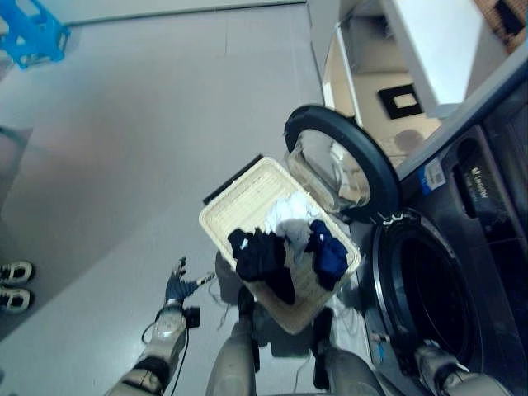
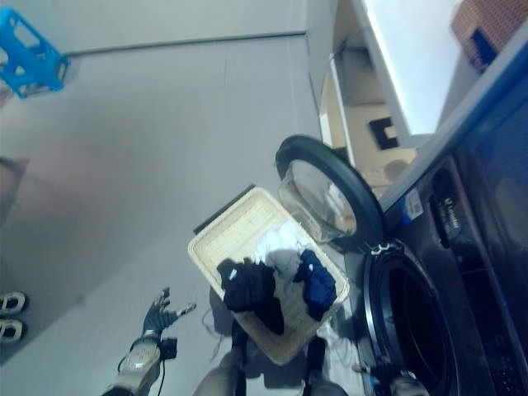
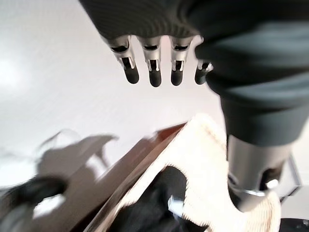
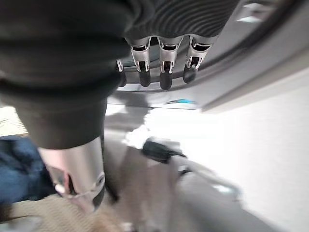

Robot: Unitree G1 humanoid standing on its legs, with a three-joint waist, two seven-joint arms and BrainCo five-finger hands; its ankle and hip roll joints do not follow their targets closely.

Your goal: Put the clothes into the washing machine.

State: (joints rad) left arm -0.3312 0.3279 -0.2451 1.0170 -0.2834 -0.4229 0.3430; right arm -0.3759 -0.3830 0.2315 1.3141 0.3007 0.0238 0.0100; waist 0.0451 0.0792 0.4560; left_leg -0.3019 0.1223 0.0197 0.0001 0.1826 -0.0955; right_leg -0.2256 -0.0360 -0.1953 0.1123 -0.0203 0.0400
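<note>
Cream woven laundry basket point(image 1: 239, 206) sits on a dark stand, just left of the washing machine point(image 1: 487, 247) and close in front of the robot. Clothes are all in the near half of the basket: a black garment point(image 1: 262, 257) draped over the near-left rim, a dark blue garment point(image 1: 328, 252) toward the right rim, and a white piece point(image 1: 289, 216) between and behind them; the far half of the basket is bare weave. The machine's round door point(image 1: 342, 161) stands swung open, its glass bowl facing the basket, touching or just beside the basket's far-right edge. The drum opening point(image 1: 429, 289) is dark; cannot tell what is inside. Left hand point(image 1: 178, 285) hangs low over the floor, to the left of the basket and apart from it, fingers point(image 3: 154, 72) straight and spread, holding nothing; its wrist view looks past them to the basket rim and dark cloth. Right hand point(image 4: 159, 65) shows in its wrist view near the machine's front, fingers extended side by side, empty, with blue cloth and basket weave at the edge. A blue plastic stool point(image 1: 33, 35) stands far left. A person's white shoes point(image 1: 15, 285) are at the left edge.
</note>
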